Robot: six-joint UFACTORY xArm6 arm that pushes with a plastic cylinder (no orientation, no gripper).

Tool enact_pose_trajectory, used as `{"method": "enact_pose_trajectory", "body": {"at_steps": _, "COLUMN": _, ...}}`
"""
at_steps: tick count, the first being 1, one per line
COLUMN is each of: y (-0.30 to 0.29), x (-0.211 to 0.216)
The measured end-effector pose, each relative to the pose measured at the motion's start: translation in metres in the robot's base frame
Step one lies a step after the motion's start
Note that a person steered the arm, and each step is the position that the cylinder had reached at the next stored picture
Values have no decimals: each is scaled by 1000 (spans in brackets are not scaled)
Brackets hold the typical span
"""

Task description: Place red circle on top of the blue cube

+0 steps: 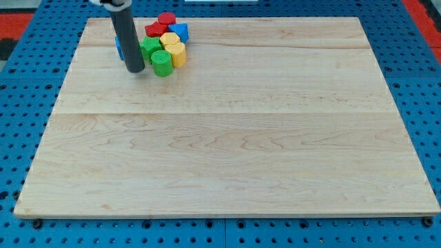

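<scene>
The red circle (166, 19) sits at the top of a tight cluster of blocks near the board's top left. A second red block (155, 30) lies just below and left of it. A blue triangle (180, 32) touches the cluster's right side. Another blue block (118, 45) is mostly hidden behind the rod on the left. My tip (134, 70) rests on the board at the cluster's lower left, just left of the green blocks. The rod rises up out of the view's top.
Two green blocks (150, 49) (162, 63) and two yellow blocks (169, 40) (178, 54) fill the cluster's lower part. The wooden board (234, 138) lies on a blue perforated table (21, 103).
</scene>
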State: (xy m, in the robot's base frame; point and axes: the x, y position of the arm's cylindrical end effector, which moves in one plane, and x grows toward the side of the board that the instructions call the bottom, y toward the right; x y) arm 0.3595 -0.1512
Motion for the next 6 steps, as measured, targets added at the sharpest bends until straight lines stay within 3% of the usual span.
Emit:
{"method": "enact_pose_trajectory", "body": {"at_steps": 1, "y": 95, "x": 10}}
{"method": "enact_pose_trajectory", "body": {"at_steps": 2, "y": 175, "x": -58}}
{"method": "enact_pose_trajectory", "body": {"at_steps": 3, "y": 164, "x": -134}}
{"method": "enact_pose_trajectory", "body": {"at_steps": 4, "y": 110, "x": -167}}
{"method": "enact_pose_trajectory", "body": {"at_steps": 6, "y": 3, "x": -146}}
